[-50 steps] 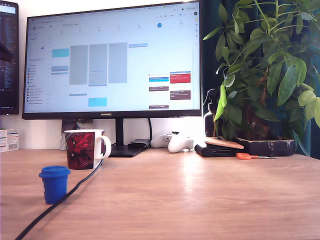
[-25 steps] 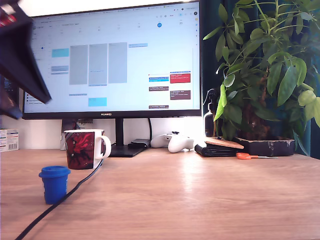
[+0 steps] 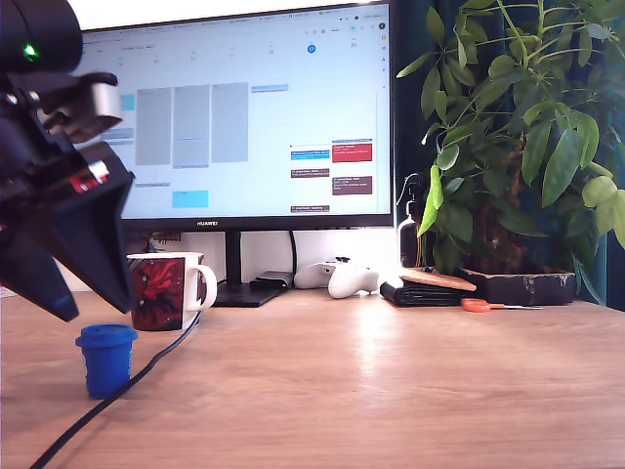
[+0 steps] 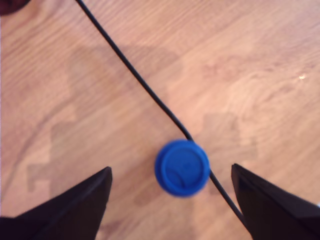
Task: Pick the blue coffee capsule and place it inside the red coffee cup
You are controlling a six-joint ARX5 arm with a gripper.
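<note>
Overhead at the exterior view's left, the jaws [image 4: 171,172] hang wide open and empty above the blue coffee capsule [image 3: 105,360], upright on the worktop [image 3: 391,391] touching a black cable [image 4: 130,72]. It looks light, rigid; grip below its rim. The red coffee cup [image 3: 166,290] stands just behind.

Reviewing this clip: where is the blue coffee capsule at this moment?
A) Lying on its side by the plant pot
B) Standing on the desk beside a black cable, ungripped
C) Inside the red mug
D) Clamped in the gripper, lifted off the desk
B: the blue coffee capsule stands upright on the desk against the black cable, while the gripper hangs open above it, its fingers apart from it.
</note>
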